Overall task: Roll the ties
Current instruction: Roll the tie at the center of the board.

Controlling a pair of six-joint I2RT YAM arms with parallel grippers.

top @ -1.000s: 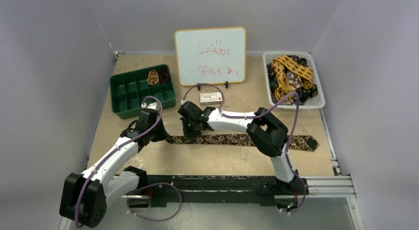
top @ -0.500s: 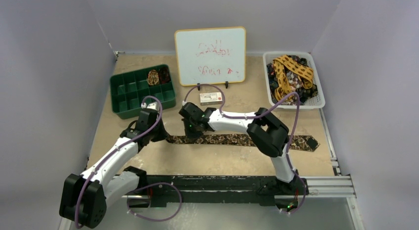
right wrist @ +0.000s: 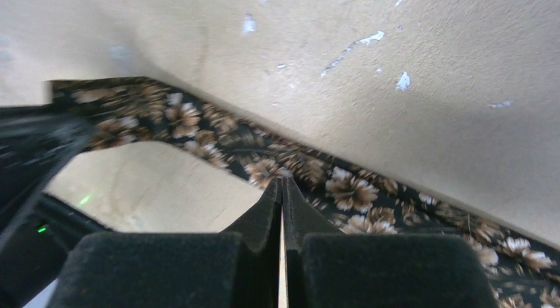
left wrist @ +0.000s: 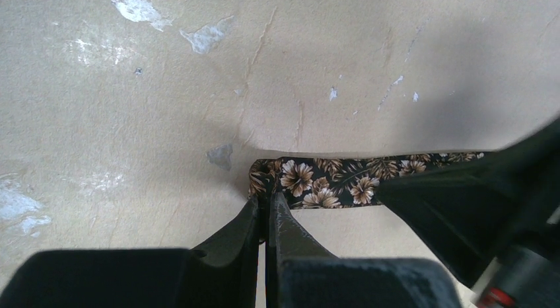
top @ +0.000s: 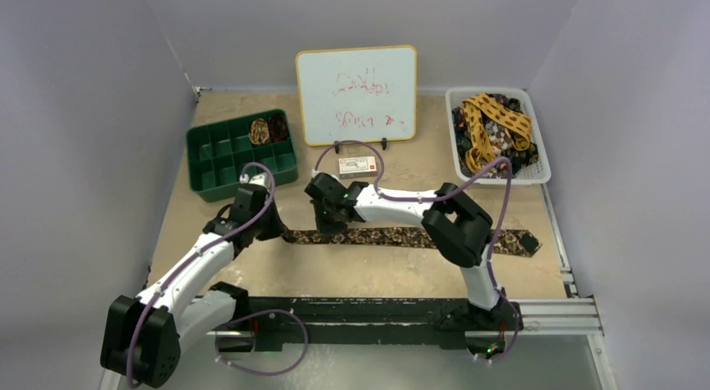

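A long tie with a dark ground and brown flower print lies flat across the table, narrow end to the left. My left gripper is shut on that narrow end; in the left wrist view the fingertips pinch the tie's end. My right gripper is shut just right of it. In the right wrist view its closed tips touch the near edge of the tie, with nothing seen between them. A coiled tie sits in the green tray.
The green compartment tray stands at the back left. A white basket at the back right holds a heap of ties, a mustard yellow one on top. A whiteboard and a small box stand at the back centre.
My right gripper has shifted slightly to the right. The tie and my left gripper have not visibly moved.
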